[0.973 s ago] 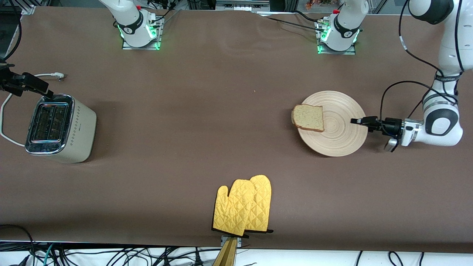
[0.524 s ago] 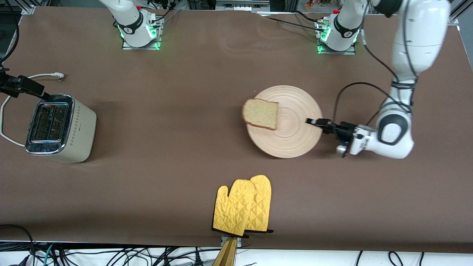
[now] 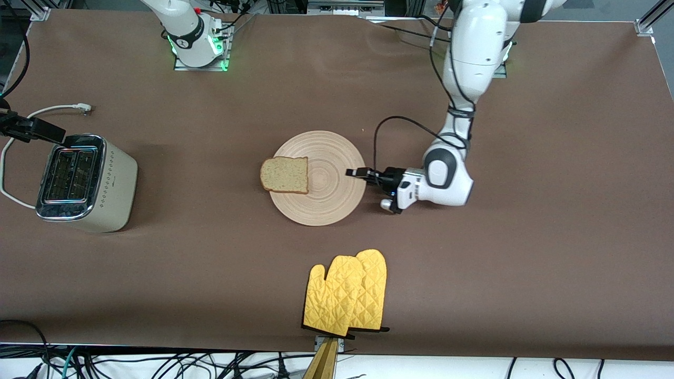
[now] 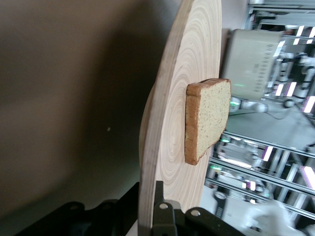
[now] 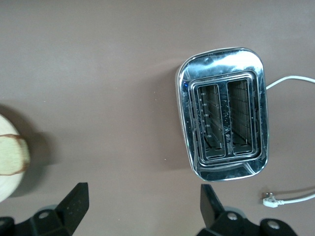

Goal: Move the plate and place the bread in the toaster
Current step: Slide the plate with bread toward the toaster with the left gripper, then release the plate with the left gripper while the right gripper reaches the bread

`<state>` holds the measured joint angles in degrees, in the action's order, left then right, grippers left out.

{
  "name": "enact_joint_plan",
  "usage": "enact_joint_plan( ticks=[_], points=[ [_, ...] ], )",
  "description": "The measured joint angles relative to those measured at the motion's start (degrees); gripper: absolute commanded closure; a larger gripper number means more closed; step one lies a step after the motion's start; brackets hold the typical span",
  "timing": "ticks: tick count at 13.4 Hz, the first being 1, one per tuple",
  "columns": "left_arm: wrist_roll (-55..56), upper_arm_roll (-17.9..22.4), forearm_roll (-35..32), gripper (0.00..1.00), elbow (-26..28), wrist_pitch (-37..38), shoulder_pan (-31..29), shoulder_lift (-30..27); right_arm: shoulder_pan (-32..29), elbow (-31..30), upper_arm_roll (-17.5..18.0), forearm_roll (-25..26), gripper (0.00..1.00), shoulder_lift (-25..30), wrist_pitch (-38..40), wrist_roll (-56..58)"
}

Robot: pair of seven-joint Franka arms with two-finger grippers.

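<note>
The plate (image 3: 326,205) lies mid-table with the bread (image 3: 285,175) on its rim toward the toaster (image 3: 84,181). My left gripper (image 3: 354,172) is shut on the plate's rim at the left arm's side. In the left wrist view the fingers (image 4: 158,204) clamp the plate (image 4: 172,123); the bread (image 4: 209,118) and toaster (image 4: 253,54) show past it. My right gripper (image 3: 31,130) hangs open and empty over the table beside the toaster. In the right wrist view the open gripper (image 5: 142,189) has the toaster (image 5: 224,128) and the bread's edge (image 5: 11,153) in sight.
A pair of yellow oven mitts (image 3: 347,295) lies near the table's front edge, nearer to the camera than the plate. The toaster's white cord (image 3: 37,112) and plug (image 5: 269,198) lie on the table next to the toaster.
My left gripper has slid the plate with the bread from the left arm's end to the table's middle, toward the toaster. My right gripper has shifted only slightly.
</note>
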<state>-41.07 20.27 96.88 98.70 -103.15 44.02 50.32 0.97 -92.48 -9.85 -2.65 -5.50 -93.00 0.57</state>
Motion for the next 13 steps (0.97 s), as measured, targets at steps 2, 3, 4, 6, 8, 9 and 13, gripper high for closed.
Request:
enact_joint_plan(
  ticks=[2,3,4,6,8,9,13],
  points=[
    [0.2,0.31,0.11,0.64,-1.11,-1.84,1.09,0.33,0.0,-0.35,0.08,-2.62,0.0,-2.25,0.11,0.57],
    [0.47,0.64,0.12,0.34,-1.41,-1.87,1.01,0.33,0.22,-0.53,0.2,-5.71,0.01,-3.83,0.11,0.57],
    [0.65,0.96,0.12,0.0,-1.57,-1.87,0.86,0.34,0.9,-0.64,0.34,-8.89,0.01,-5.46,0.08,0.57],
    [0.68,1.6,0.12,0.0,-1.63,-1.86,0.49,0.33,4.49,-0.83,0.64,-13.07,0.01,-8.68,-1.2,-1.76],
    [0.68,2.26,0.04,0.0,-1.73,-1.72,-0.59,0.1,12.27,-1.3,1.01,-15.47,0.01,-12.02,-7.59,-10.88],
    [0.71,2.46,-0.87,0.0,-1.74,-1.65,-1.86,-0.4,17.39,-1.5,1.22,-15.88,0.01,-14.04,-11.95,-16.34],
    [1.53,0.53,-21.03,0.0,-1.08,-1.27,-15.78,-7.79,28.97,-3.7,1.46,-19.81,0.01,-20.19,-23.25,-22.92]
  ],
)
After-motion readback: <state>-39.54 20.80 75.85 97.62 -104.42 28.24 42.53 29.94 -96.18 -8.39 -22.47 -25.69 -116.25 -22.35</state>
